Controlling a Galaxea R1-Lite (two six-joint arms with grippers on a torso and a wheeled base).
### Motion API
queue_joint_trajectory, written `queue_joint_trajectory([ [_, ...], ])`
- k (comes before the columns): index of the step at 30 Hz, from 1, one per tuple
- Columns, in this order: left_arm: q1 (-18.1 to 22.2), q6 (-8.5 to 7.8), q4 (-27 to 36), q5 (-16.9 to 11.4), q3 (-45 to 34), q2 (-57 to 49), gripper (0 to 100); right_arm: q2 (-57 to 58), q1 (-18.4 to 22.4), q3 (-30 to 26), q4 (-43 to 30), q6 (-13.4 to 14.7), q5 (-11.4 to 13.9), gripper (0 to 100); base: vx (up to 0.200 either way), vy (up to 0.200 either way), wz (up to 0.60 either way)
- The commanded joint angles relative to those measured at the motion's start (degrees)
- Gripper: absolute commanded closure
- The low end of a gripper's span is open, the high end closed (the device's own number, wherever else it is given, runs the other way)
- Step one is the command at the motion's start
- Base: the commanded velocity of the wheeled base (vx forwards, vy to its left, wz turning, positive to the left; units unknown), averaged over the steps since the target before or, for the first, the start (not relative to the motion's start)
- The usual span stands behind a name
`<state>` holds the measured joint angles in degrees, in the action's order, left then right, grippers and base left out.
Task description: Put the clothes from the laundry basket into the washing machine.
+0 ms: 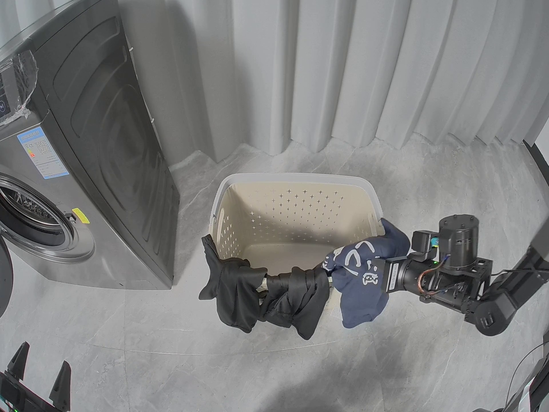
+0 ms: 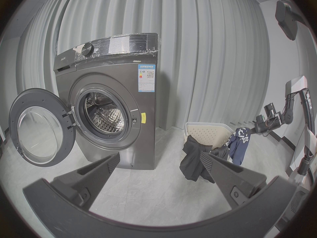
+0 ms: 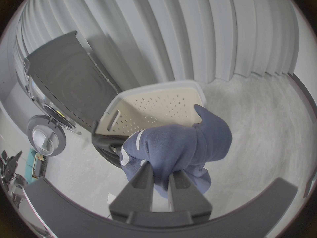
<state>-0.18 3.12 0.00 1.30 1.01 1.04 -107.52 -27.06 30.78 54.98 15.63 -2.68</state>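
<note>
A cream laundry basket (image 1: 297, 179) stands on the floor right of the grey washing machine (image 1: 103, 144), whose round door (image 2: 39, 128) hangs open, drum (image 2: 105, 114) showing. A black garment (image 1: 263, 298) drapes over the basket's near rim. My right gripper (image 1: 382, 274) is shut on a navy blue garment (image 1: 360, 281) with white markings, held above the basket's near right corner; its fingers (image 3: 142, 182) pinch the navy cloth (image 3: 178, 146). My left gripper (image 1: 40, 373) sits low at the near left, open and holding nothing, facing the washer (image 2: 109, 103).
White curtains (image 1: 343, 58) hang behind the basket and washer. Grey floor (image 1: 171, 339) lies open between the basket, the washer and me. The washer door swings out toward the left arm's side.
</note>
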Motion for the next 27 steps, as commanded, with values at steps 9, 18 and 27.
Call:
queue_joint_trajectory([
  [9, 0.0, 0.04, 0.0, 0.1, -0.9, -0.7, 0, 23.8, -3.7, -1.2, -2.3, -2.9, 1.1, 100, 0.0, 0.0, 0.0],
  [18, 0.0, -0.48, 0.0, 0.0, -0.9, -0.7, 0, 30.4, -5.8, 0.5, -2.1, -4.3, 2.7, 100, 0.0, 0.0, 0.0],
  [27, 0.0, -0.13, 0.0, 0.0, -0.9, -0.7, 0, 32.9, -7.0, -0.3, -2.0, -4.7, 4.3, 100, -0.133, 0.0, 0.0],
])
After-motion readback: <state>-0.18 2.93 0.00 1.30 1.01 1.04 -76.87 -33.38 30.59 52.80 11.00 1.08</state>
